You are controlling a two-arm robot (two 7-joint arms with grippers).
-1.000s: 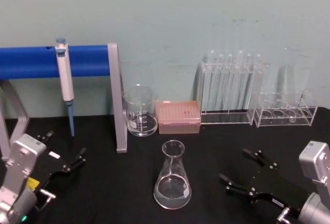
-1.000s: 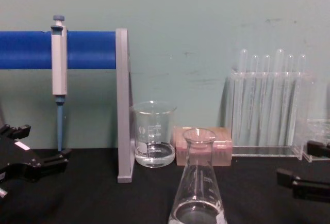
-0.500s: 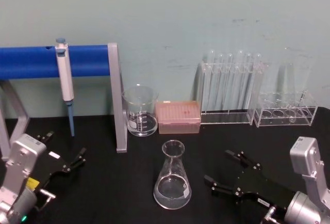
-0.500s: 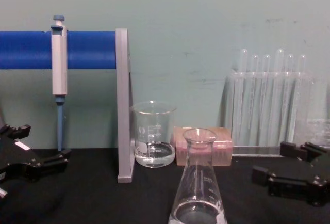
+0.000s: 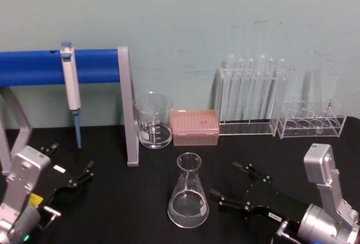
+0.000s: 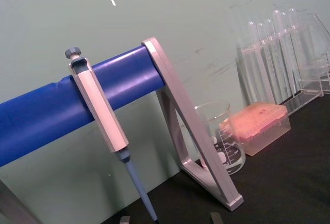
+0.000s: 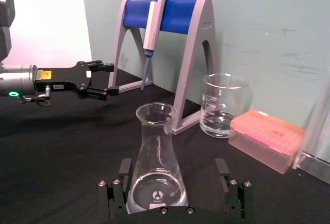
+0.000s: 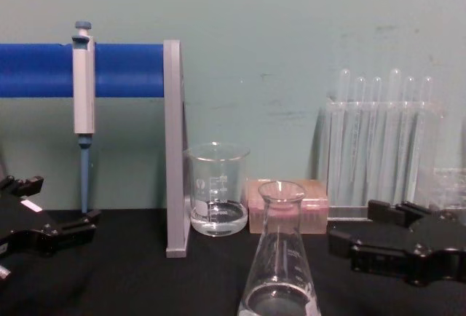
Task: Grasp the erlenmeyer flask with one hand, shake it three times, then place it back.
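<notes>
The clear erlenmeyer flask (image 5: 188,190) stands upright on the black table with a little clear liquid in its base; it also rises at the chest view's lower middle (image 8: 280,258). My right gripper (image 5: 225,181) is open, its fingertips just right of the flask and apart from the glass. In the right wrist view the flask (image 7: 155,146) stands framed between the two spread fingers of that gripper (image 7: 173,168). At the left of the table my left gripper (image 5: 72,158) rests open, holding nothing, well away from the flask.
Behind the flask stand a glass beaker (image 5: 153,120) and a pink tip box (image 5: 194,127). Two clear racks (image 5: 253,100) (image 5: 312,121) line the back right. A pipette (image 5: 70,86) hangs on the blue-barred stand (image 5: 34,67), whose grey leg (image 5: 128,114) is left of the beaker.
My right gripper has moved left across the table toward the flask, staying open. The left gripper and the flask have not moved.
</notes>
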